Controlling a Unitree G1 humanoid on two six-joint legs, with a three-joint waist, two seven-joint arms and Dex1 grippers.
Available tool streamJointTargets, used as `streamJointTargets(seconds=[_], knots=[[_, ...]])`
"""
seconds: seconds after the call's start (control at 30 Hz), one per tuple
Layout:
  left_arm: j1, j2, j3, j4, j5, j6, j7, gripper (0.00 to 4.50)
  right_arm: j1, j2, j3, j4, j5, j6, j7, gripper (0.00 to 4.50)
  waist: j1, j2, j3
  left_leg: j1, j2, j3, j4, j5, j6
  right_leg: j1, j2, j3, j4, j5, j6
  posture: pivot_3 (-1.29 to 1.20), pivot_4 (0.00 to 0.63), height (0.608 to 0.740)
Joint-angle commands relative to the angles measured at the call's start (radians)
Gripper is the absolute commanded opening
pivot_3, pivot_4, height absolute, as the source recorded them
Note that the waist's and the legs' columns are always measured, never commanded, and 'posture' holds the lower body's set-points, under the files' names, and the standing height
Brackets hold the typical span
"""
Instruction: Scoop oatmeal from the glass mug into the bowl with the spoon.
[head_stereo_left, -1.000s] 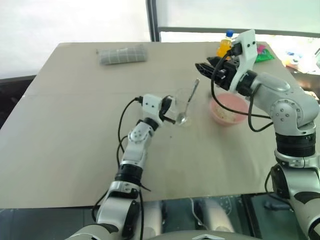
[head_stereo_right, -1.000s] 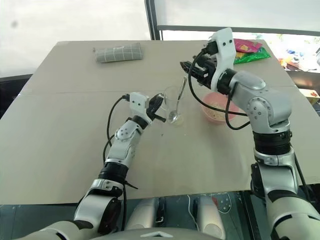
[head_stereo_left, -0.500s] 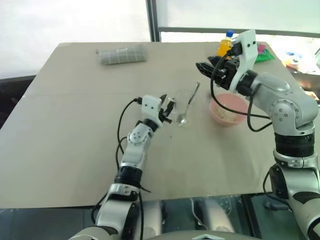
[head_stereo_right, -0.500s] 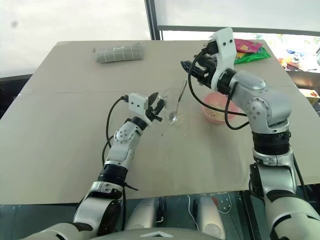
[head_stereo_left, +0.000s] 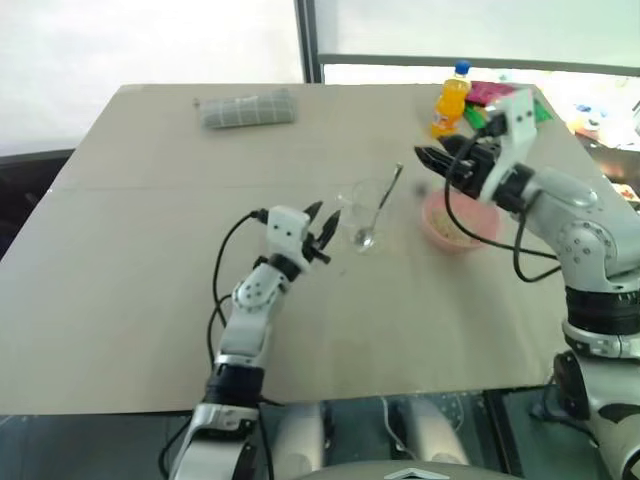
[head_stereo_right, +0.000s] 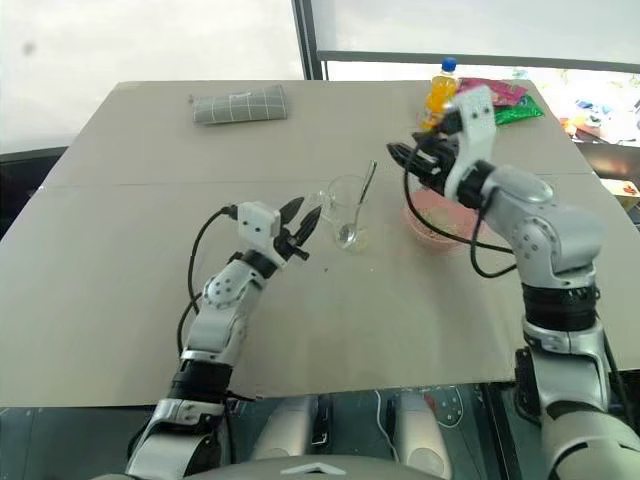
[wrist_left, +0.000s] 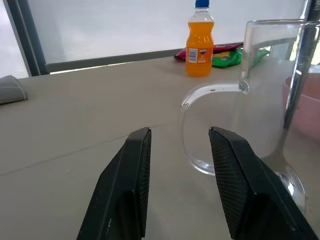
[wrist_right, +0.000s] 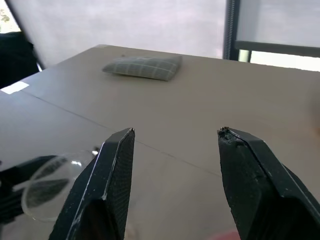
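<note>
The glass mug stands upright at the table's middle. The spoon stands in it, its handle leaning out toward the right. My left gripper is open just left of the mug and apart from it; in the left wrist view the mug's handle lies a little ahead of the gap between its fingers. The pink bowl sits right of the mug, with pale oatmeal in it. My right gripper hovers open above the bowl's far edge, holding nothing.
An orange drink bottle and a green packet stand at the table's far right. A folded grey cloth lies at the far left. Bare tabletop spreads left of and in front of the mug.
My left gripper opened, let go of the mug's handle and drew back toward me. My right gripper swung right and down, away from the spoon's handle, uncovering the bottle.
</note>
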Motion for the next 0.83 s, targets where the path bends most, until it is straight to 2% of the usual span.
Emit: streamJointTargets(seconds=[0.03, 0.07, 0.1, 0.17, 0.2, 0.27, 0.3, 0.4, 0.57, 0.67, 0.83], knots=[[0.064, 0.051, 0.015, -0.159, -0.028, 0.041, -0.028, 1.91, 0.097, -0.069, -0.065, -0.109, 0.014, -0.044, 0.078, 2.89, -0.001, 0.000, 0.000, 0.000, 0.000, 0.000, 0.000, 0.000, 0.000, 0.000, 0.000, 0.000, 0.000, 0.000, 0.000, 0.00, 0.150, 0.740], [0.090, 0.066, 0.018, -0.189, -0.031, 0.052, -0.035, 1.92, 0.137, -0.087, -0.078, -0.128, 0.019, -0.049, 0.098, 3.16, -0.002, 0.000, 0.000, 0.000, 0.000, 0.000, 0.000, 0.000, 0.000, 0.000, 0.000, 0.000, 0.000, 0.000, 0.000, 0.00, 0.150, 0.740], [0.122, 0.080, 0.025, -0.226, -0.048, 0.066, -0.045, 2.42, 0.180, -0.106, -0.093, -0.151, 0.024, -0.056, 0.118, 3.56, -0.002, 0.000, 0.000, 0.001, 0.000, -0.001, 0.000, 0.000, 0.000, 0.000, 0.000, 0.000, 0.000, 0.000, 0.000, 0.00, 0.150, 0.740], [0.192, 0.106, 0.046, -0.311, -0.086, 0.101, -0.054, 3.01, 0.262, -0.132, -0.123, -0.199, 0.038, -0.074, 0.153, 4.29, -0.004, 0.001, 0.000, 0.001, 0.002, 0.000, -0.001, 0.000, 0.000, 0.000, 0.000, 0.000, 0.000, 0.000, 0.000, 0.00, 0.150, 0.740], [0.232, 0.115, 0.065, -0.360, -0.120, 0.128, -0.057, 3.51, 0.306, -0.141, -0.139, -0.226, 0.051, -0.078, 0.173, 4.50, -0.005, 0.000, 0.000, 0.001, 0.002, 0.000, -0.001, 0.000, 0.000, 0.000, 0.000, 0.000, 0.000, 0.000, 0.000, 0.00, 0.150, 0.740], [0.325, 0.138, 0.111, -0.457, -0.175, 0.181, -0.057, 4.29, 0.412, -0.151, -0.167, -0.282, 0.073, -0.096, 0.216, 4.50, -0.006, 0.000, 0.000, 0.002, 0.005, 0.001, -0.001, 0.000, 0.000, 0.001, 0.001, 0.001, 0.000, 0.000, 0.000, 0.00, 0.150, 0.740], [0.380, 0.148, 0.134, -0.497, -0.208, 0.200, -0.064, 4.45, 0.479, -0.162, -0.165, -0.308, 0.068, -0.116, 0.250, 4.50, -0.006, 0.000, 0.000, 0.002, 0.005, 0.001, -0.001, 0.000, 0.000, 0.000, 0.001, 0.001, 0.000, 0.000, 0.000, 0.00, 0.150, 0.740], [0.549, 0.171, 0.181, -0.558, -0.205, 0.211, -0.059, 4.45, 0.672, -0.145, -0.141, -0.338, 0.021, -0.226, 0.324, 4.50, -0.004, 0.000, 0.000, 0.003, 0.006, 0.000, -0.001, 0.000, 0.000, 0.001, 0.002, 0.001, 0.000, -0.001, -0.001, 0.00, 0.150, 0.740], [0.744, 0.161, 0.172, -0.608, -0.164, 0.184, -0.046, 4.45, 0.827, -0.081, -0.117, -0.248, -0.043, -0.401, 0.396, 4.50, -0.005, -0.001, 0.001, 0.007, 0.006, 0.002, 0.002, 0.000, 0.000, 0.004, 0.001, 0.002, -0.001, -0.005, -0.001, 0.00, 0.150, 0.740], [0.796, 0.151, 0.159, -0.618, -0.145, 0.169, -0.034, 4.45, 0.856, -0.068, -0.103, -0.187, -0.085, -0.482, 0.428, 4.50, -0.006, -0.001, 0.002, 0.015, 0.006, 0.003, 0.002, -0.003, -0.005, 0.011, -0.004, 0.002, -0.003, -0.006, -0.001, 0.00, 0.150, 0.740], [0.809, 0.142, 0.146, -0.586, -0.087, 0.121, -0.013, 4.45, 0.858, -0.060, -0.093, -0.127, -0.102, -0.539, 0.455, 4.50, -0.005, -0.001, 0.002, 0.016, 0.006, 0.002, 0.000, -0.004, -0.006, 0.011, -0.011, 0.001, -0.004, -0.006, -0.001, 0.00, 0.150, 0.740]])
